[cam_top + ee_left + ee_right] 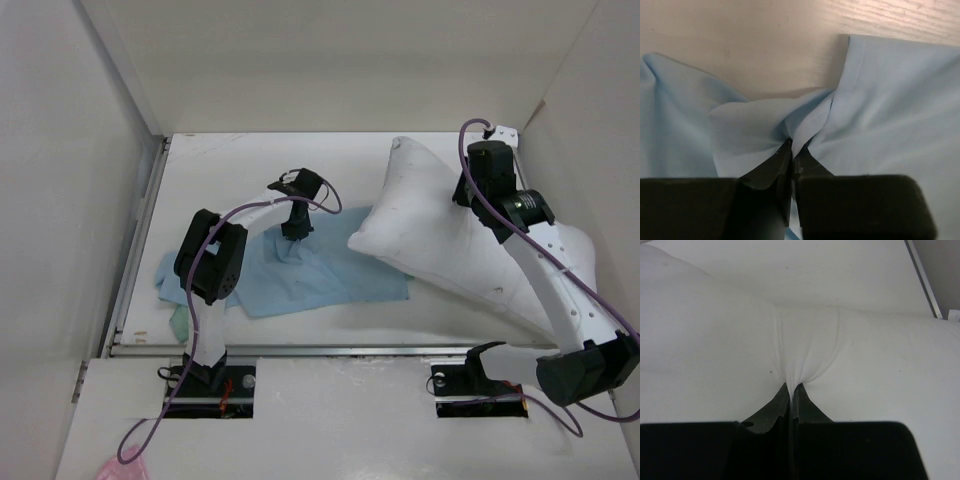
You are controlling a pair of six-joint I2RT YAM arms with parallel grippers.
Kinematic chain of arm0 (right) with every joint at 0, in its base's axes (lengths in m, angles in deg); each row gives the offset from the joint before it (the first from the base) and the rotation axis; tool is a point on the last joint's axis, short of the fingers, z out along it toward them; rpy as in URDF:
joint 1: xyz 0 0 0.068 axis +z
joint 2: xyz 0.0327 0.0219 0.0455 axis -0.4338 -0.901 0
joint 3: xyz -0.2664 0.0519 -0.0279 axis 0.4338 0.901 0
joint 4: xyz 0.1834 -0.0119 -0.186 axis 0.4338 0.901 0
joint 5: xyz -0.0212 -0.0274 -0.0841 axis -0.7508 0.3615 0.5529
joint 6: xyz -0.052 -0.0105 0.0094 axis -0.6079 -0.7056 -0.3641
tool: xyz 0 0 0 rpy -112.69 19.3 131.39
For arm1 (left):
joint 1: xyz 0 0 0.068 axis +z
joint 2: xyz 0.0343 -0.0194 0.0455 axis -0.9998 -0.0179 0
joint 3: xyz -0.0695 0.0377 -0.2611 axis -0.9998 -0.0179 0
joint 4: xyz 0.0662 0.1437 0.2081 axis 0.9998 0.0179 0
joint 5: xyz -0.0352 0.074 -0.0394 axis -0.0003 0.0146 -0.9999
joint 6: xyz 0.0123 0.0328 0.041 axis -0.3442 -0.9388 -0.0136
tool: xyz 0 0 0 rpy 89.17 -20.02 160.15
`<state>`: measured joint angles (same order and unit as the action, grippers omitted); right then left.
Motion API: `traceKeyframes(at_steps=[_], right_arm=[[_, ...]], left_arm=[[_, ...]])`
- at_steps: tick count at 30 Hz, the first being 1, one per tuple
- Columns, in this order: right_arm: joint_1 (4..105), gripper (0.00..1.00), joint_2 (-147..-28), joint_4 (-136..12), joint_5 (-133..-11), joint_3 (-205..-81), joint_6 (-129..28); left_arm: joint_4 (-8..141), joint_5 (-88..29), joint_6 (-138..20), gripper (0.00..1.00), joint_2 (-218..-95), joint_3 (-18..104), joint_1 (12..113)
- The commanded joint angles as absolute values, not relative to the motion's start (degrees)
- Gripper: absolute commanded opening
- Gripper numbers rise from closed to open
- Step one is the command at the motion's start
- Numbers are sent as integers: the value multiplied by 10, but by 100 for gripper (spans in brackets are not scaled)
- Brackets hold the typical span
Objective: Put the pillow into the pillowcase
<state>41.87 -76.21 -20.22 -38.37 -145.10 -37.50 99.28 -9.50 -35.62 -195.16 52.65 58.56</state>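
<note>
- Overhead view: the pillowcase (300,285) lies pale-blue side up on the table (230,170), left of centre and close to the near edge. A sliver of green cloth peeks out at its near left corner.
- My left gripper (297,234) slants down at the far edge of the pillowcase, where the cloth rises to it in a small peak.
- The pillow (430,240) fills the right half of the table, slanting from the far middle toward the right edge. Its near edge meets the right end of the pillowcase, and I cannot tell whether it overlaps.
- My right gripper (465,200) holds up the far part of the pillow, and from here its tips are hidden.
- Left wrist view: the black fingers (765,175) are closed to a hairline, with a fold of pale blue cloth pinched between the tips. Pleats run into the pinch, a stitched hem (859,65) climbs on the right, and bare pale table shows beyond.
- Right wrist view: the jaws are closed tight on a tuck of the pillow's white cover, with creases fanning up from the tips. A metal strip (922,275) crosses the upper right corner.
</note>
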Motion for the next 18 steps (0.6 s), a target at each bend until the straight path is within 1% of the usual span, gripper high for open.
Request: traceKeyframes(at_steps=[1, 4, 6, 8, 9, 10, 13, 14, 18], right_arm=[[416, 0, -760, -269, -367, -1447, -381], [416, 0, -760, -302, -375, -1423, -376], [416, 0, -760, -337, -381, -1405, -364], [416, 0, -785, -377, -381, -1405, -323], [423, 0, -795, -384, -361, -1412, -307], [440, 0, -808, -384, -306, -1433, -295], [473, 0, -870, -380, -204, -1496, -277], [479, 0, -899, -371, -191, -1507, -277], [479, 0, -949, -364, -157, -1531, -260]], left_arm=[[1013, -54, -349, 0, -1948, 558, 583], [1031, -32, -349, 0, -1959, 614, 583], [1031, -31, -376, 0, -1941, 642, 583], [1031, -41, -396, 0, -1923, 667, 577], [1031, -48, -405, 0, -1904, 667, 577], [1038, -48, -405, 0, -1895, 667, 572], [1049, -55, -405, 0, -1862, 646, 572], [1049, -62, -405, 0, -1857, 638, 572], [1061, -62, -398, 1, -1851, 625, 572]])
